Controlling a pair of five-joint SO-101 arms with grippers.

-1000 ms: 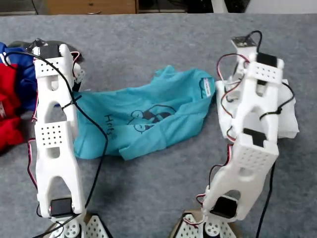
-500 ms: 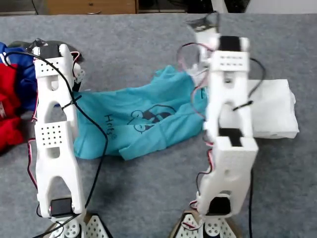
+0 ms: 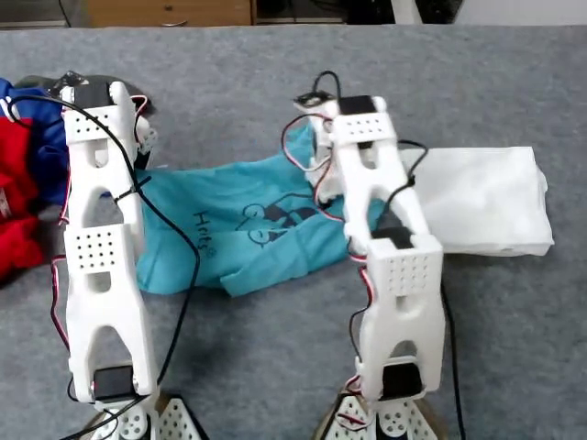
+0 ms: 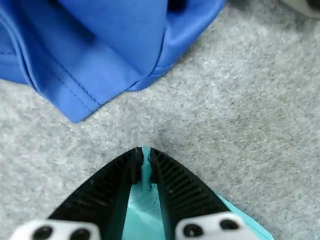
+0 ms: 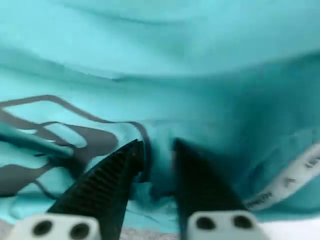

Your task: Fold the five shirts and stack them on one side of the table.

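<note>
L gripper (image 4: 144, 152) clamped on edge of teal shirt (image 3: 266, 220), mid-table, near blue shirt (image 4: 100, 45). R gripper (image 5: 157, 147) fingers slightly apart, low over teal shirt's print. Folded white shirt (image 3: 486, 197) just beside, R side.

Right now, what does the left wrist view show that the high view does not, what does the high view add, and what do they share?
From the left wrist view: the left gripper pinched shut on an edge of the teal shirt, and the stitched hem of the blue shirt close by. From the high view: the folded white shirt beside the right arm, which is over the teal shirt, the red shirt next to the blue one, and the teal shirt's dark print. Shared: the teal shirt, the blue shirt and the grey table.
</note>
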